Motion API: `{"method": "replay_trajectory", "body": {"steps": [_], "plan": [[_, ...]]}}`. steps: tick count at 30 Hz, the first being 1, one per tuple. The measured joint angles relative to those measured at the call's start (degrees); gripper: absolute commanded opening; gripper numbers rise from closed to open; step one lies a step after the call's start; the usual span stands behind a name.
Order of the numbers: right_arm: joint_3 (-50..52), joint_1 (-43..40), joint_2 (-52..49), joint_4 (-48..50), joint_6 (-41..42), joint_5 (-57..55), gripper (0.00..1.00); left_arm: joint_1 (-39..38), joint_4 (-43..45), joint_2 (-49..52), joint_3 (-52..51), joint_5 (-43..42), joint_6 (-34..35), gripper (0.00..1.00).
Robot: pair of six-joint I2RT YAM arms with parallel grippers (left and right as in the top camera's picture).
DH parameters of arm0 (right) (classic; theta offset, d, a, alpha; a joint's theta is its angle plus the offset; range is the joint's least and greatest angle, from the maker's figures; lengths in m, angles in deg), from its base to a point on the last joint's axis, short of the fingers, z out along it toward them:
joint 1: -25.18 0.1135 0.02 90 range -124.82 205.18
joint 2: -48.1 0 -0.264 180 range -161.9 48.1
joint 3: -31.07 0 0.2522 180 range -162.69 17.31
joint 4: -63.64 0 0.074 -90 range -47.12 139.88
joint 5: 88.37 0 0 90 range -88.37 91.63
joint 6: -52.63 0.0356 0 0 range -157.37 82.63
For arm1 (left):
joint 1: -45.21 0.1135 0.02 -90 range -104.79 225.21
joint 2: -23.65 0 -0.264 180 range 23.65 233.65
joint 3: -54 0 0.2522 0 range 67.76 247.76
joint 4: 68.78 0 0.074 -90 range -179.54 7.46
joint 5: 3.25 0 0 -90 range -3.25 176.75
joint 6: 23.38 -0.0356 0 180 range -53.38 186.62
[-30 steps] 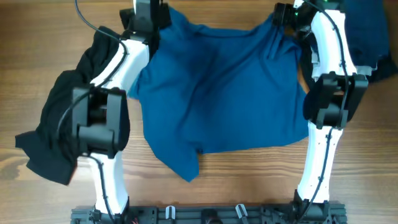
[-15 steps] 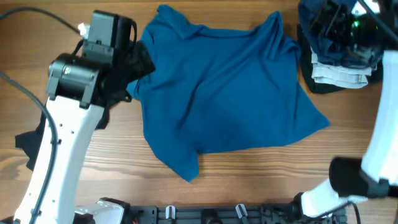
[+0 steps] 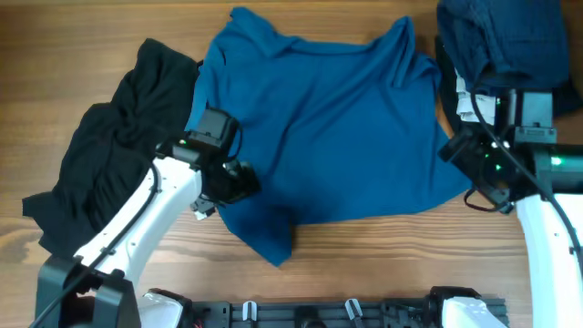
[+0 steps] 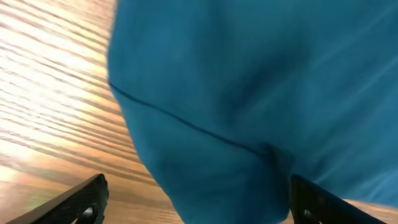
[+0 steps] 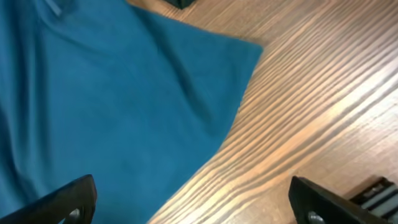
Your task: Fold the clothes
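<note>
The royal-blue garment (image 3: 328, 128) lies spread and wrinkled across the middle of the table, one of the clothes. My left gripper (image 3: 239, 185) is over its lower left edge, open. In the left wrist view the blue cloth's edge runs between the wide-apart fingers (image 4: 87, 200) of my left gripper (image 4: 199, 208). My right gripper (image 3: 472, 175) hovers open by the lower right corner. In the right wrist view the blue cloth's (image 5: 112, 93) edge runs between the fingertips (image 5: 320, 202) of my right gripper (image 5: 196, 202).
A black garment (image 3: 109, 164) lies crumpled at the left, under the left arm. A stack of navy and pale cloth (image 3: 506, 41) sits at the back right. Bare wooden table (image 3: 383, 260) shows along the front, with a rail (image 3: 310, 314) at the near edge.
Both arms have come from the garment's far corners down to its near side, the left to the lower left edge, the right to the lower right corner. The blue garment lies as before.
</note>
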Motion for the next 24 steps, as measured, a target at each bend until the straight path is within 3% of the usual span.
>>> {"method": "replay_trajectory", "body": {"steps": [2, 6, 9, 11, 13, 19, 21, 22, 24], "plan": [[0.15, 0.0, -0.76, 1.44, -1.29, -0.2, 1.0, -1.29, 3.41, -0.11, -2.36, -0.02, 2.12, 0.88], [0.15, 0.0, -2.49, 3.72, -4.83, -0.2, 0.99, -2.05, 6.99, -0.09, -9.75, 2.12, 7.67, 0.54], [0.15, 0.0, -2.86, 3.85, -6.19, -0.2, 0.99, -2.05, 7.19, -0.09, -11.32, 1.79, 9.18, 0.35], [0.15, 0.0, -2.86, 4.04, -6.51, -0.22, 0.99, -2.05, 7.39, -0.09, -11.41, 1.36, 9.88, 0.28], [0.15, 0.0, -2.86, 4.15, -6.58, -0.2, 0.99, -2.05, 9.03, -0.09, -11.82, 1.16, 9.92, 0.28], [0.15, 0.0, -2.86, 5.4, -6.97, -0.2, 0.99, -5.49, 11.02, -0.11, -17.11, 0.59, 12.0, 0.46], [0.15, 0.0, -2.86, 5.6, -7.26, -0.2, 0.99, -7.74, 12.66, -0.11, -17.31, 0.81, 13.18, 0.47], [0.15, 0.0, -2.86, 5.77, -7.37, -0.2, 0.99, -8.96, 14.58, -0.11, -17.35, 1.29, 13.29, 0.47], [0.15, 0.0, -2.86, 5.79, -7.39, -0.2, 0.99, -10.38, 16.24, -0.11, -17.35, 3.1, 13.66, 0.31]]}}
